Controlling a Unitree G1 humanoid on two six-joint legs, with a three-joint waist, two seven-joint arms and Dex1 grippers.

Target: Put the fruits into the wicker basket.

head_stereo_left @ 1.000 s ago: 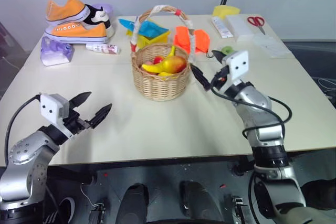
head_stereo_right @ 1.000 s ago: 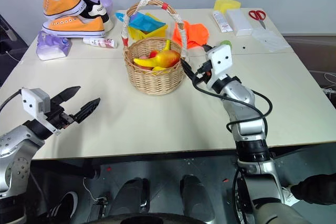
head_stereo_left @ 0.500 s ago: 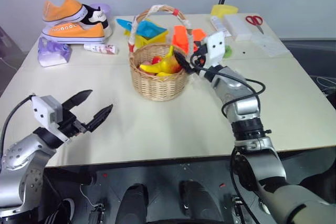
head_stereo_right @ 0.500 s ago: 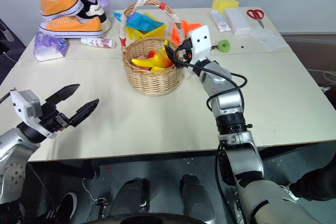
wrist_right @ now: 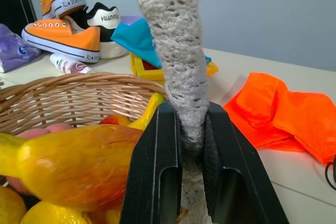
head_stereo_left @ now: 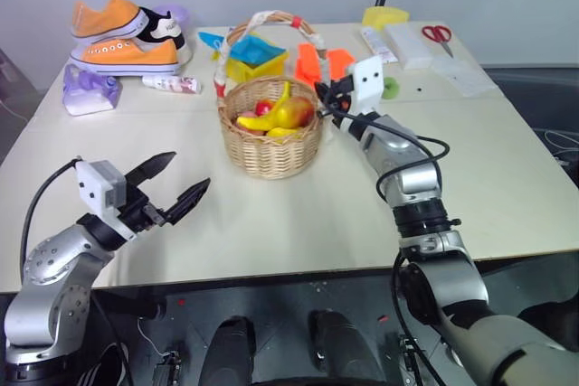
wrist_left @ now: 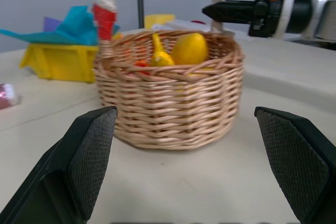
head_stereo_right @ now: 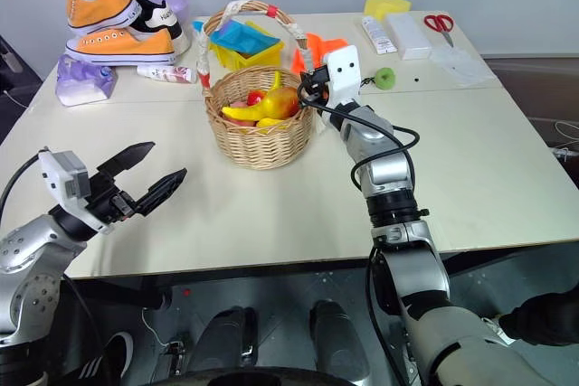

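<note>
Right gripper (wrist_right: 190,145): has just clamped shut on the wicker basket (head_stereo_left: 270,142) handle base.
Left gripper (head_stereo_left: 172,185): wide, empty.
Banana (head_stereo_left: 262,119), mango (head_stereo_left: 294,112): in basket, mid-bench; task still under way.

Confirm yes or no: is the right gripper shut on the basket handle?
Yes: in the right wrist view the right gripper has both fingers pressed against the base of the basket handle.

Your R gripper (wrist_right: 191,145) is clamped on the wicker basket (wrist_right: 73,95) handle, white wrap pinched btwn both black fingers (wrist_right: 157,171). Mango (wrist_right: 73,163) and banana (wrist_right: 149,109) sit inside. Orange cloth (wrist_right: 286,111), yellow box (wrist_right: 144,66) and sneakers (wrist_right: 68,32) lie behind.
</note>
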